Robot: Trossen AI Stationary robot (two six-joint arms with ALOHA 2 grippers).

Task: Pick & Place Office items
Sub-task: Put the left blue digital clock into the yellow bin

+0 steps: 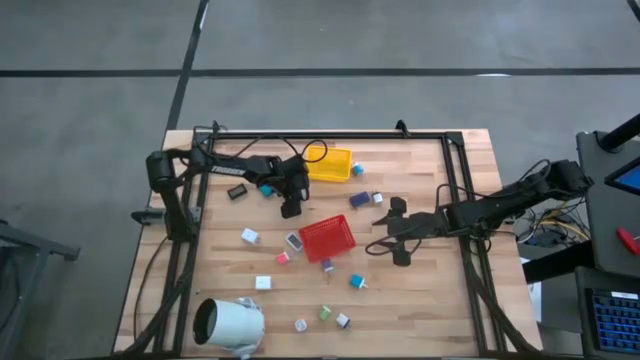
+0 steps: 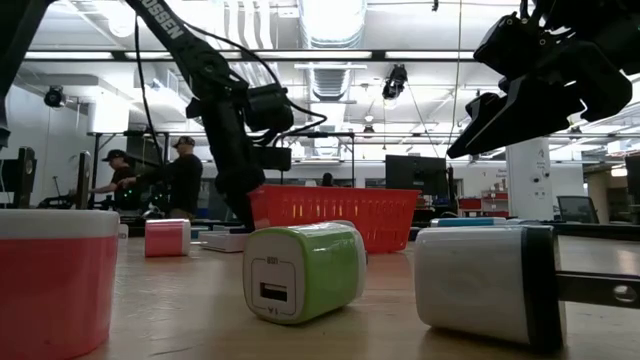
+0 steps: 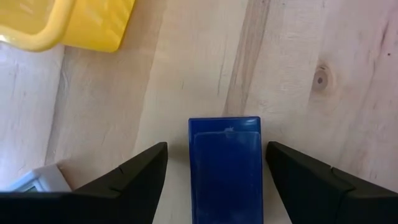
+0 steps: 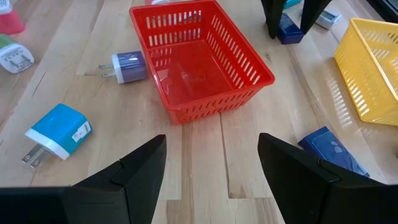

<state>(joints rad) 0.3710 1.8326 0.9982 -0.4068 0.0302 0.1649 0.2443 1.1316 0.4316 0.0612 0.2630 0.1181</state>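
Pale wooden table (image 1: 420, 290) on a grey floor; in the low view, a lit workshop with two people standing at the far left. Red tray (image 1: 327, 238) lies mid-table and serves as landmark. Left gripper (image 1: 291, 207), just beyond the tray toward the yellow tray (image 1: 330, 163), stands wide open, its fingers straddling a navy block (image 3: 226, 168) without gripping it. Right gripper (image 1: 399, 231), beside the tray's right edge, is spread open and empty. Other small blocks, including a teal plug (image 4: 56, 132) and purple plug (image 4: 127, 66), lie scattered around the tray.
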